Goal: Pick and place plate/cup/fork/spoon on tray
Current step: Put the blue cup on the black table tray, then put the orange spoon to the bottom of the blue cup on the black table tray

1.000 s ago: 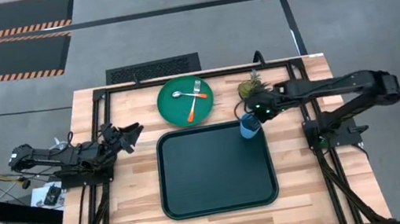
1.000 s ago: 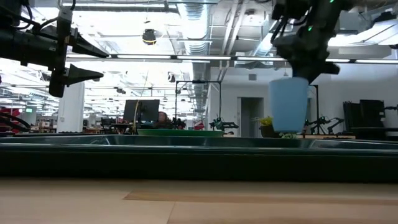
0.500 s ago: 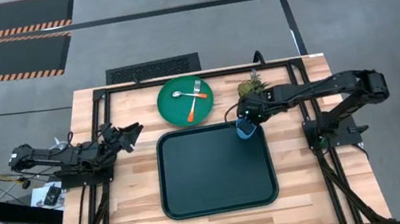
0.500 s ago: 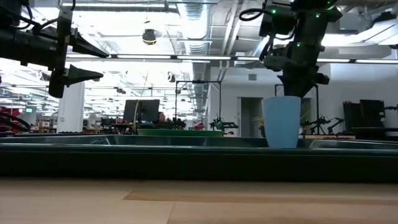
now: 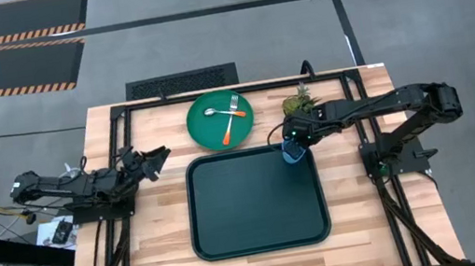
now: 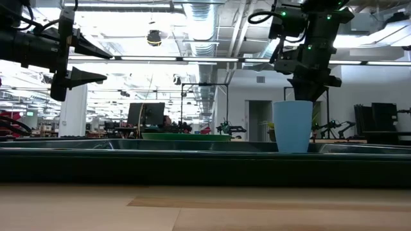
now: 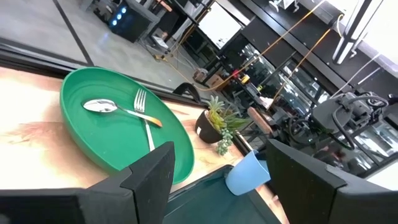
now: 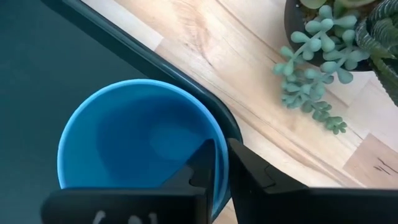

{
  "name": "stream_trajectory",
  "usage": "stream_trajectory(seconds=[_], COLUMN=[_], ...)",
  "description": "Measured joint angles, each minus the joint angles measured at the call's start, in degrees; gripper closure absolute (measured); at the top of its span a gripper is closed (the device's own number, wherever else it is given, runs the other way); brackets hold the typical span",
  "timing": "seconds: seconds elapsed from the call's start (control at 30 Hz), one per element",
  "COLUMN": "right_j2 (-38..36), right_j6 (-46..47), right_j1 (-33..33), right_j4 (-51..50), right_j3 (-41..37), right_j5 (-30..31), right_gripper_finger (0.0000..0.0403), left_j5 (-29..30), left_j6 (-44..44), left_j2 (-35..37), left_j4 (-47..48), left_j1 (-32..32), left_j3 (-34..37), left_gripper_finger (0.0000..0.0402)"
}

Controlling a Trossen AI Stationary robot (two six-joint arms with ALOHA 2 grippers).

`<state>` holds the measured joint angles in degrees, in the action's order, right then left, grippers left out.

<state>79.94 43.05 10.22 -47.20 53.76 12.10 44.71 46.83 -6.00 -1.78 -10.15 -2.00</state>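
The light-blue cup (image 5: 291,151) stands upright in the far right corner of the dark tray (image 5: 249,207). It also shows in the low view (image 6: 292,125) and the right wrist view (image 8: 124,143). My right gripper (image 5: 295,141) is above the cup, opening at its rim. The green plate (image 5: 204,130) rests on the table beyond the tray. The fork (image 5: 231,124) and the spoon (image 5: 213,111) lie on it. My left gripper (image 5: 161,154) is open and empty at the table's left side. My right gripper is letting go of the cup's rim (image 8: 217,134) on the side nearest the tray's far right corner. One finger (image 8: 202,171) is inside the cup and one (image 8: 252,177) outside. The fingers come from above, pointing down. The cup is upright; the tray's near rim hides its base in the low view.
A small potted succulent (image 5: 297,102) stands on the table just beyond the cup, close to my right gripper; it also shows in the right wrist view (image 8: 323,68). Most of the tray floor is bare. Black frame rails run along both table sides.
My right gripper has gone down and a little toward the table's left edge with the cup. The cup hung above the tray's right rim a second ago and now stands low in the tray's far right corner, still upright.
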Motion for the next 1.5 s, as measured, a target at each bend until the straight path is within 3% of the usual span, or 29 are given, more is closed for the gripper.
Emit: stream_trajectory(seconds=[0.5, 0.7, 0.87, 1.07, 1.17, 1.5], right_j2=[-2.5, -6.3, -6.3, 3.5, 10.8, 32.7], right_j6=[-0.3, -2.1, -9.3, -22.8, -29.3, -44.2], right_j1=[0.0, 0.2, 1.4, 3.9, 6.1, 14.6], right_j4=[-0.4, 0.0, 6.7, 17.9, 16.6, 9.2], right_j3=[1.0, 5.2, 11.7, 22.1, 28.7, 45.9], right_j5=[-0.2, -0.2, -0.1, -0.2, -1.2, -14.6], right_gripper_finger=[0.0240, 0.0212, 0.0212, 0.0226, 0.0228, 0.0219], left_j5=[-0.5, -0.5, -0.5, -0.5, -0.6, -0.6], left_j6=[0.0, -0.3, -0.3, -0.2, 0.0, -0.1], left_j2=[0.0, 0.0, 0.0, 0.0, 0.0, 0.0], left_j4=[0.0, 0.5, 1.2, 1.2, 1.2, 1.5], left_j1=[0.0, 0.0, 0.0, 0.0, 0.0, 0.0], left_j3=[0.0, 0.0, 0.0, 0.0, 0.0, 0.0], left_gripper_finger=[0.0162, 0.0162, 0.0162, 0.0162, 0.0162, 0.0162])
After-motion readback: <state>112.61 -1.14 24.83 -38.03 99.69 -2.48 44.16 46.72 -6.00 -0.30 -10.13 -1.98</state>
